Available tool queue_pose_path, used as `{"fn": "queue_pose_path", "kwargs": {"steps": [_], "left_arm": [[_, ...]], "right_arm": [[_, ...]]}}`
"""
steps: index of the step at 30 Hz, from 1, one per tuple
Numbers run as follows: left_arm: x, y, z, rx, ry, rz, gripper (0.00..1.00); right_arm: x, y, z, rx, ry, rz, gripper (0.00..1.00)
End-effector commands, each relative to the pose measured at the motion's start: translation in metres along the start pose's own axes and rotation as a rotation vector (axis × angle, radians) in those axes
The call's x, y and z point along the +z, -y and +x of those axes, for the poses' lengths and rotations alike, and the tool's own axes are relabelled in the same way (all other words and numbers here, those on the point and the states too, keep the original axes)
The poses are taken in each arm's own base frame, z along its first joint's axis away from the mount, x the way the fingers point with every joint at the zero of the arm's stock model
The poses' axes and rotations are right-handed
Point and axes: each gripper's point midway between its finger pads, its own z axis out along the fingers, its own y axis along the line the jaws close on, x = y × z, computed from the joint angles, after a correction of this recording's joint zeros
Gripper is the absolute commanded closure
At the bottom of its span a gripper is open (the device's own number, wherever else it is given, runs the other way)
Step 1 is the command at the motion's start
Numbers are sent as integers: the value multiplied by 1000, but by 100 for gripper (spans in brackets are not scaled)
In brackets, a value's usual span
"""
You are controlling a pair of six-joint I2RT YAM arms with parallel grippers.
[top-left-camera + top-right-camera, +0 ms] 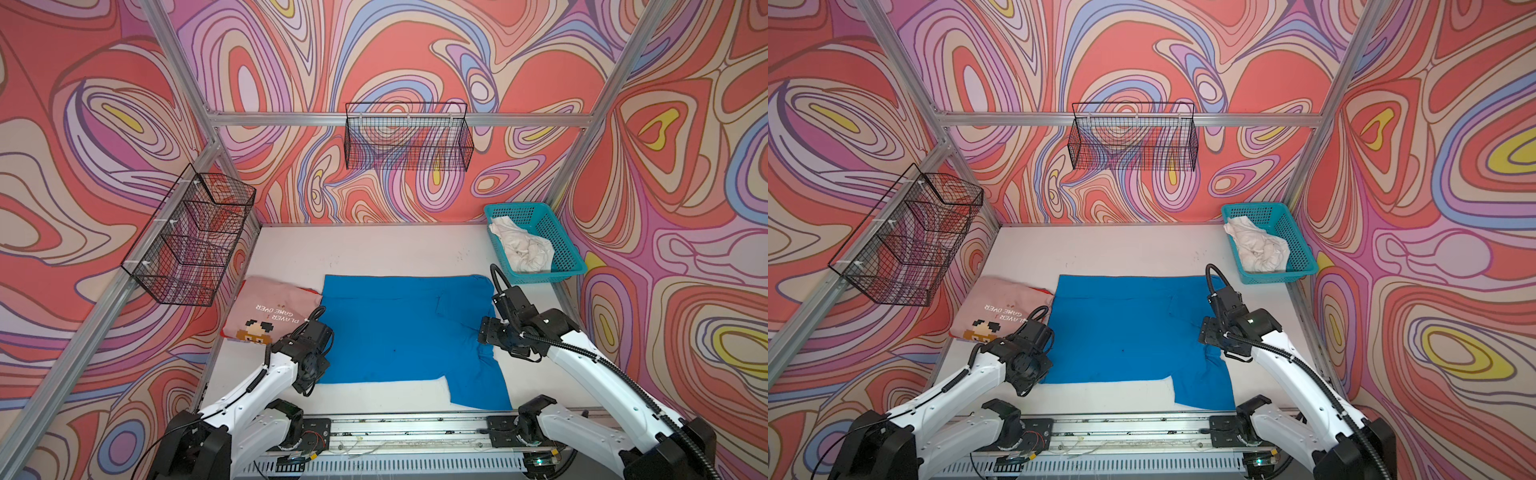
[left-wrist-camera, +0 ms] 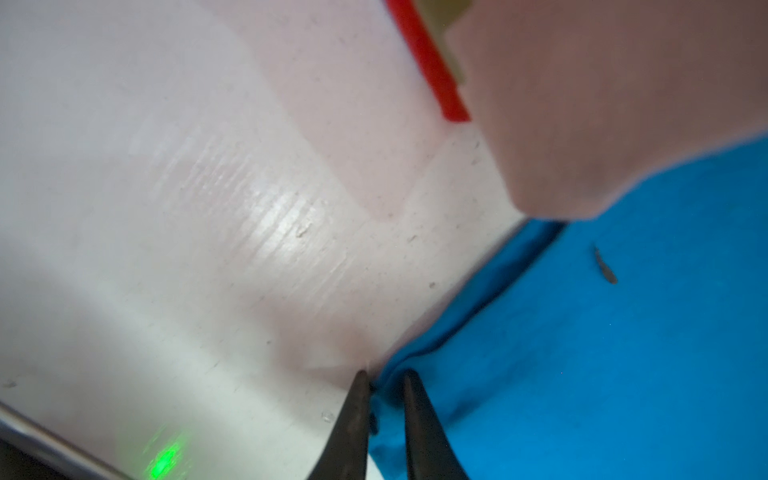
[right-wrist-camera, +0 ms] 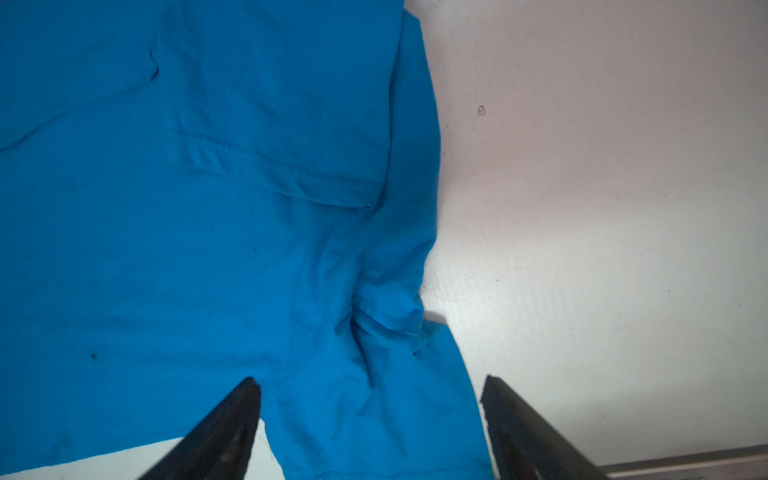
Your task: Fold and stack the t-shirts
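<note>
Closest in, my left end effector [image 2: 386, 386] sits narrow, pinching the left edge of the plain bright blue cloth t-shirt [image 1: 399, 324], while my right end effector [image 3: 370, 386] hangs wide open and empty over that shirt's right edge. I judge one done: the pale pink t-shirt [image 1: 270, 299] with white "GAME OVER" lettering lies folded just beside the blue shirt's left edge. Remaining: the blue one, spread flat on the white counter [image 1: 374, 249], needs folding and stacking, then the crumpled off-white t-shirt [image 1: 519, 247] in the teal plastic mesh basket [image 1: 552, 232] beyond its far right corner.
</note>
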Motion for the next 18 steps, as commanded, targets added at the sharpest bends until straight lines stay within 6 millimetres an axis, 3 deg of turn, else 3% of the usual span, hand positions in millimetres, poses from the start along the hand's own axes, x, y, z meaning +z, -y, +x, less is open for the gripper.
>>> {"fn": "queue_pose_path", "kwargs": {"steps": [1, 6, 12, 18], "left_arm": [[11, -22, 23, 5, -91, -86, 86], [8, -17, 20, 4, -87, -72, 100], [-14, 3, 8, 14, -55, -10, 100], [-42, 28, -10, 20, -6, 62, 100]], "right_arm": [[0, 4, 7, 7, -11, 8, 12], [-1, 4, 9, -4, -20, 7, 12], [-8, -4, 20, -99, -58, 24, 13], [-9, -13, 59, -275, -169, 50, 15]]}}
